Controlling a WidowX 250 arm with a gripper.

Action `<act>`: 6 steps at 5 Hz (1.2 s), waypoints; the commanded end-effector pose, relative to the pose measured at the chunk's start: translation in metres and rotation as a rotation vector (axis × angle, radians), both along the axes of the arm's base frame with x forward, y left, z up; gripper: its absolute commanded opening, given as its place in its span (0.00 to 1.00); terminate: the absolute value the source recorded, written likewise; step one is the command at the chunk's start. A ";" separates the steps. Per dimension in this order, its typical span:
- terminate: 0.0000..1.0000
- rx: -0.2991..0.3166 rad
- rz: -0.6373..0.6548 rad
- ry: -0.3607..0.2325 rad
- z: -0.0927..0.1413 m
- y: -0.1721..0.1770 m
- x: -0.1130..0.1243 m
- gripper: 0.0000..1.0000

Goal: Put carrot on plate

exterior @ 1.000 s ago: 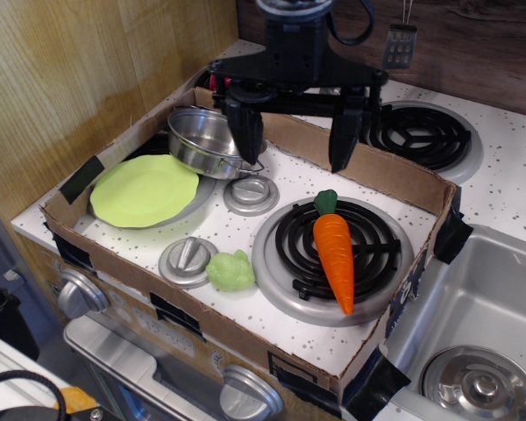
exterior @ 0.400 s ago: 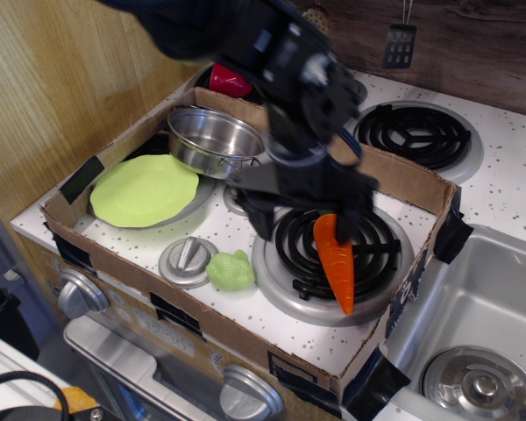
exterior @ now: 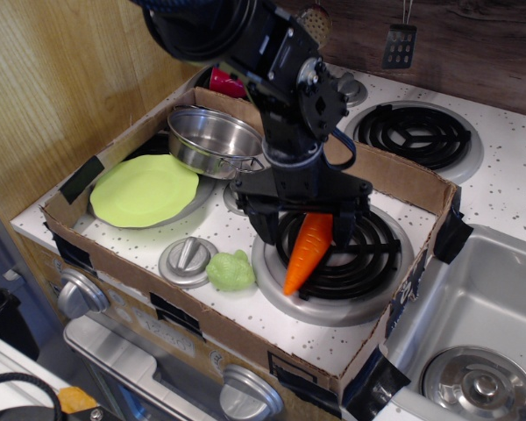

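Observation.image gives you the toy stove (exterior: 245, 230) from above its near-left corner, a speckled white top fenced by a taped cardboard wall (exterior: 401, 180). The black arm has dropped from the far side onto the near-right burner (exterior: 359, 254) within the last second, and its gripper (exterior: 302, 226) now stands over the coil with its jaws open around the carrot's (exterior: 305, 250) thick upper end. The carrot still lies on the coil as it did a moment ago, but turned, tip pointing near-left, and whether the tip touches the burner rim you cannot tell. You can take the grasp as not yet made, with the carry left to do. The steel pot (exterior: 212, 140) is round and shiny; the plate (exterior: 145, 189) just near-left of it is flat, lime-green, scalloped and bare. The carrot is glossy orange, a smooth cone, likely slippery. The pale green toy (exterior: 231, 269) is lumpy and matte.
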State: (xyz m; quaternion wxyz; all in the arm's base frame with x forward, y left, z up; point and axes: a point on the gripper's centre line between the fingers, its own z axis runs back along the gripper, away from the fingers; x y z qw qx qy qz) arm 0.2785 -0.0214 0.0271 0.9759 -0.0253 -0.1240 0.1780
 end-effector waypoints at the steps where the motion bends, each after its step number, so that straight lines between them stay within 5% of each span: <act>1: 0.00 -0.050 -0.018 -0.011 -0.013 -0.003 0.014 1.00; 2: 0.00 -0.052 -0.025 0.009 -0.017 -0.003 0.016 0.00; 4: 0.00 -0.015 -0.032 0.020 0.001 -0.003 0.010 0.00; 5: 0.00 -0.089 -0.061 0.033 0.014 0.007 0.014 0.00; 6: 0.00 -0.088 -0.052 0.037 0.030 0.018 0.003 0.00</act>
